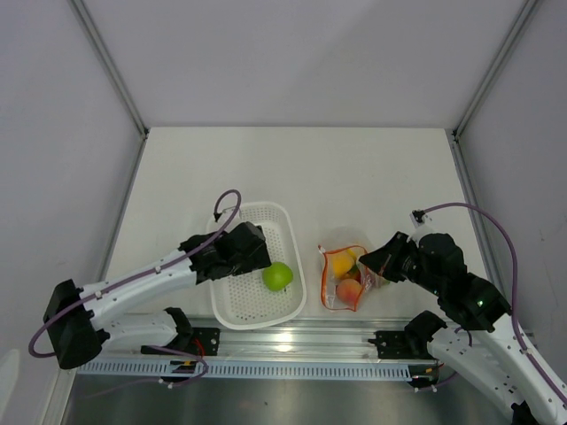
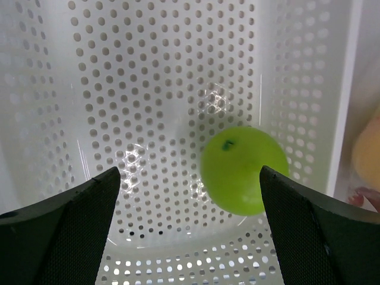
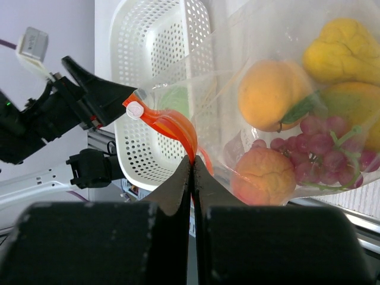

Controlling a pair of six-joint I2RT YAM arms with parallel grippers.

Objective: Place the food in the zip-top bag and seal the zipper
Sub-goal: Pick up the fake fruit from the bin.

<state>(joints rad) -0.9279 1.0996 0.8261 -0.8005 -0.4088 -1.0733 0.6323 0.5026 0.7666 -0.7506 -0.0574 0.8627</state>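
On the white table (image 1: 292,168), the left gripper (image 2: 187,178) is hovering inside the perforated basket (image 1: 244,303) with its jaws spread wide. It is lining up on the green apple (image 1: 277,276), the one piece not yet bagged. To the right, the zip-top bag (image 1: 344,276) is lying with the other fruit (image 3: 270,98) inside, and the right gripper (image 3: 193,163) is pinching its red-orange zipper (image 3: 172,124) tight, apparently to hold the mouth up and open.

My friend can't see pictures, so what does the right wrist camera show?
The right gripper pinches the clear zip-top bag at its red-orange zipper. Inside are an orange, a pear, grapes and a peach. A white basket sits behind.
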